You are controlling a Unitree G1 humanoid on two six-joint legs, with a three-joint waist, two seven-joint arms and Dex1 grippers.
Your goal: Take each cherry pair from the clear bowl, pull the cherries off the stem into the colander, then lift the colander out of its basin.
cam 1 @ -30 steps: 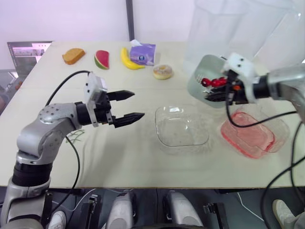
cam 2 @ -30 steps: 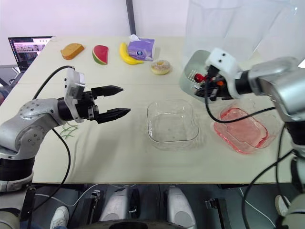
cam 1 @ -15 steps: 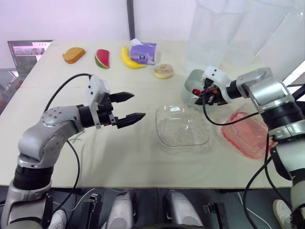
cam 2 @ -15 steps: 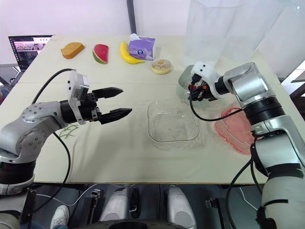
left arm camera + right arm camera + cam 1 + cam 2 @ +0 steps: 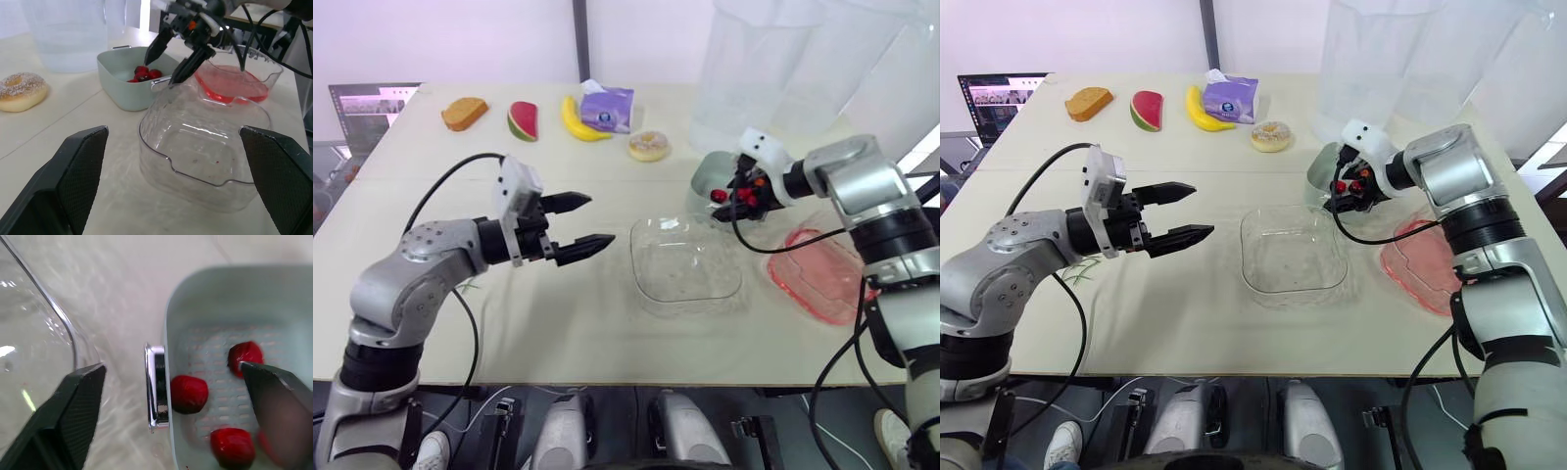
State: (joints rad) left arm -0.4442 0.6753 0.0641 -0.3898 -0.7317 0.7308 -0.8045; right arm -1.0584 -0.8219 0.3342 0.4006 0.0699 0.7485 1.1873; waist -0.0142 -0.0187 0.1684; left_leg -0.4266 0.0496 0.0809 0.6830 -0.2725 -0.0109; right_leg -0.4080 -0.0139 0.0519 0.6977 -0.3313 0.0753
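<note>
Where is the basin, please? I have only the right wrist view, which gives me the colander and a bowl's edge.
Observer: The pink basin lies to the right of the bowl, nearer the robot than the colander, which stands outside it.
Operator: Thank you. Is the bowl empty?
Observer: Yes, the left wrist view shows nothing in it.
Operator: And where is the left arm?
Observer: The left fingers are open, above the table, to the left of the bowl.
</note>
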